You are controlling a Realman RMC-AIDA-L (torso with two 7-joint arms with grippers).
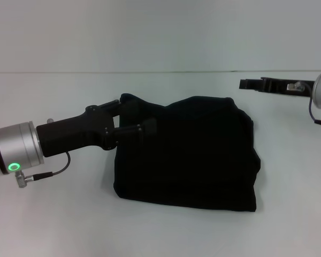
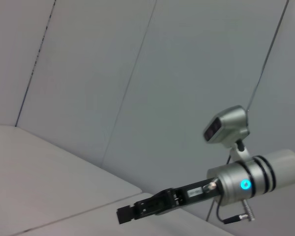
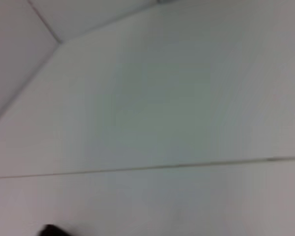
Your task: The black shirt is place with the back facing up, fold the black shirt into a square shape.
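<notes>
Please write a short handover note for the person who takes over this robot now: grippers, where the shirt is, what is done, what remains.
Left gripper: at the left upper edge of the black shirt; it is open, not pinching cloth.
Right gripper: parked far right, off the shirt, partly open.
Shirt: mid-table, already a compact, roughly square bundle; the top edge is bumpy.
Left: withdraw the left arm, probably flatten the top.
</notes>
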